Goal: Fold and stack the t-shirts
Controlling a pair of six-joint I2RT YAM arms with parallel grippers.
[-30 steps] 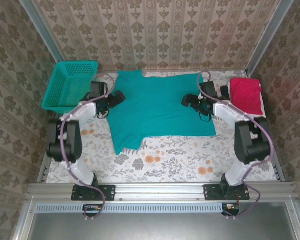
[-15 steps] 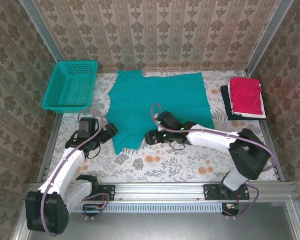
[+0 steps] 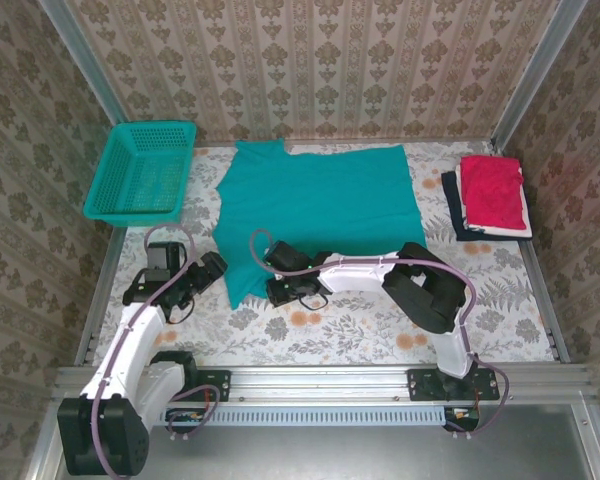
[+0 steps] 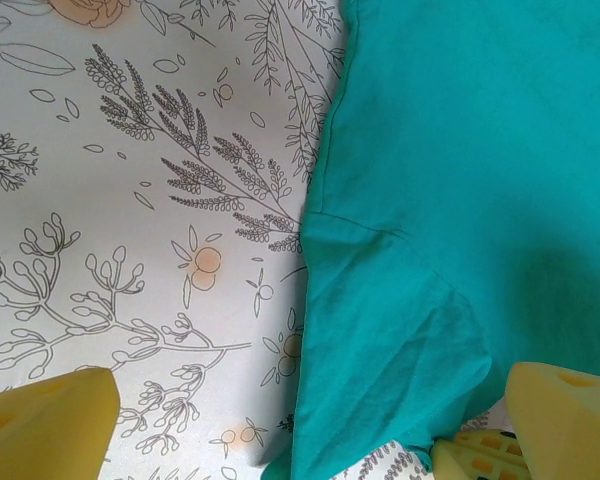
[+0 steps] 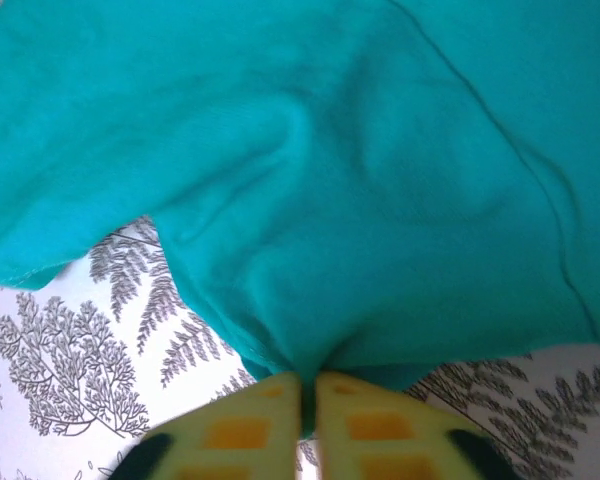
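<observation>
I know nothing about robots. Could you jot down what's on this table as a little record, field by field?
teal t-shirt: spread out on the table, not yet folded
right gripper: shut on the shirt's near edge
left gripper: open, over the shirt's left edge
red t-shirt: folded, lying on a white and a navy t-shirt, far right
basket: far left, apart from the shirts

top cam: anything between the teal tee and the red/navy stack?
Nothing but a bare strip of floral tablecloth between the teal tee and the red tee on the white and navy tees, in the top view.
</observation>
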